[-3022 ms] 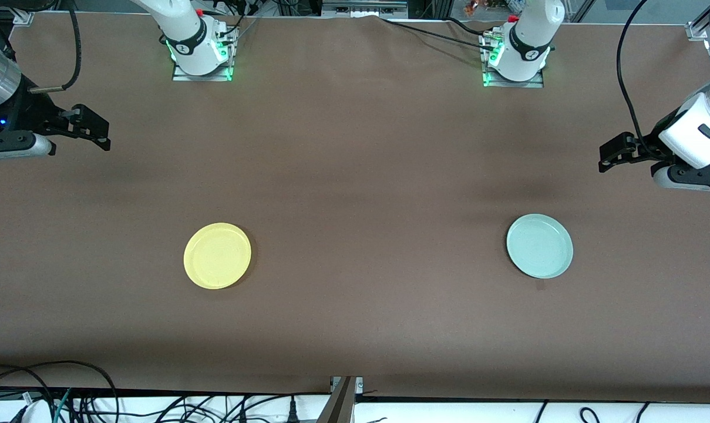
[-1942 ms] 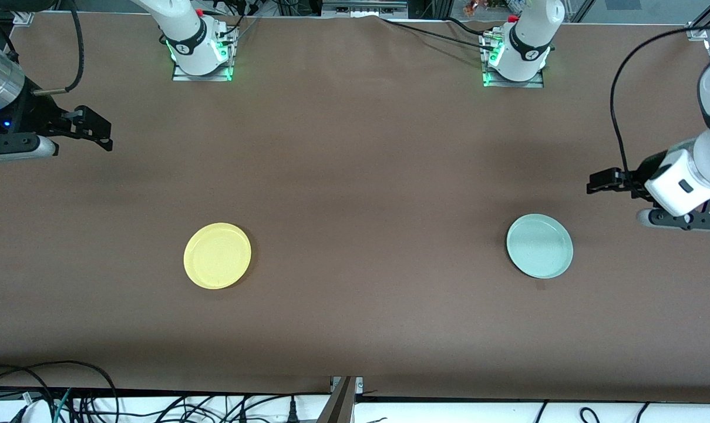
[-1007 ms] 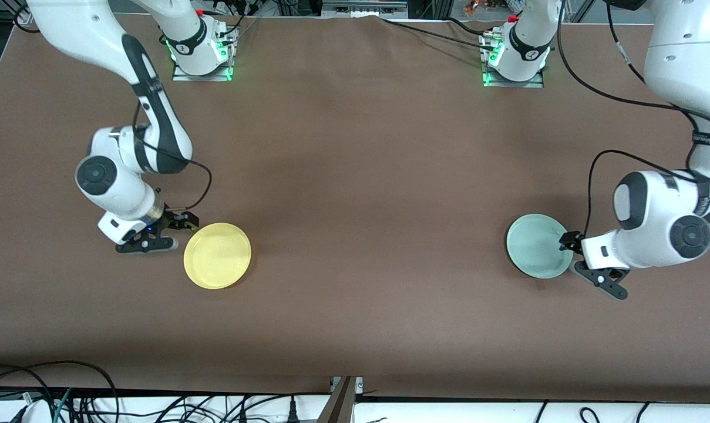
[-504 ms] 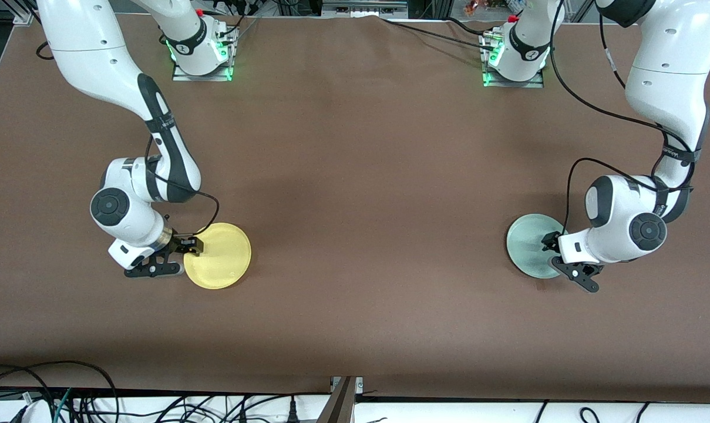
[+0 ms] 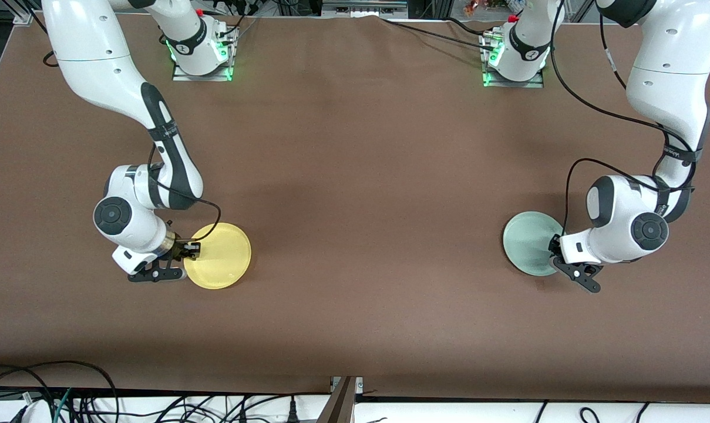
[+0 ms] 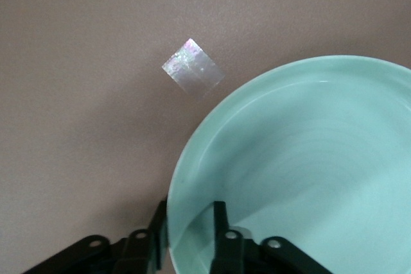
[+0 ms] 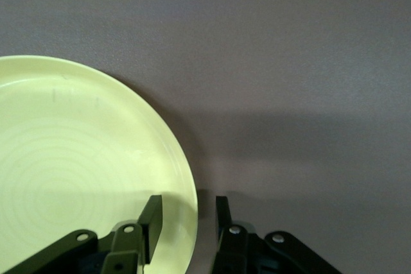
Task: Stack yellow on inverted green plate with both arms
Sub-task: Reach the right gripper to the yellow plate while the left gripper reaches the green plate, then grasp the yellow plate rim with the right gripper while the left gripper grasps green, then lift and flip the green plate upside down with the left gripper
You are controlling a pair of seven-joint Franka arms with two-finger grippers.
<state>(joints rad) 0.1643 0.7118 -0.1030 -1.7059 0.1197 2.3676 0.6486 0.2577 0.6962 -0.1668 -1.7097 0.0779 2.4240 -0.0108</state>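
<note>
Green plate (image 5: pixel 528 242) rim not lifted since prior, left end effector (image 5: pixel 555 251) closing on it

1. The front view looks down from high across the table (image 5: pixel 355 176), facing both robot bases along its top edge, and takes in the whole tabletop.
2. The left wrist view sits close above the green plate (image 6: pixel 302 165), looking down past its own fingers (image 6: pixel 219 222).
3. The right wrist view sits equally close over the yellow plate (image 7: pixel 83 171).
4. Each wrist view shares its plate with the front view; the two wrist views share nothing.
</note>
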